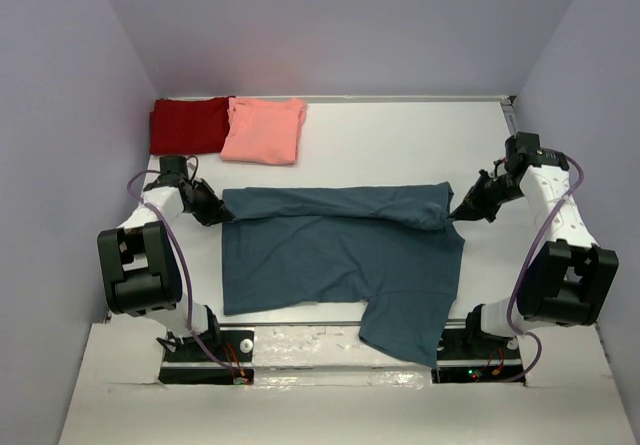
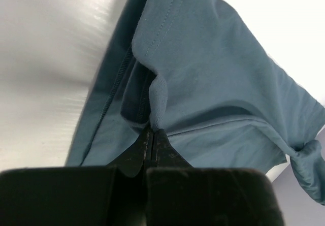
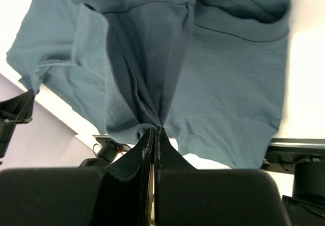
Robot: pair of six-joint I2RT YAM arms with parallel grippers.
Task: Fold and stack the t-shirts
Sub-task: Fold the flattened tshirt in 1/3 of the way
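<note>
Left hand (image 1: 213,211) and right hand (image 1: 464,211) each pinch one corner of the teal t-shirt's folded-over flap, with the fold already under way on the worktop (image 1: 400,145); red t-shirt (image 1: 188,125) and pink t-shirt (image 1: 263,131) lie beyond it.

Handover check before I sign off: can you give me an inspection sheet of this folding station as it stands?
Surface: white table, no stains seen.
Job's things: large dark teal-blue cotton t-shirt partly folded, one part draped over the near edge; folded dark red t-shirt and folded salmon-pink t-shirt side by side, far left.
Clutter: nothing seen.
Grippers: left tool and right tool each shut on the teal shirt's folded-over flap.
Cables: purple cables loop along both arms.
Surroundings: plain lavender walls.
</note>
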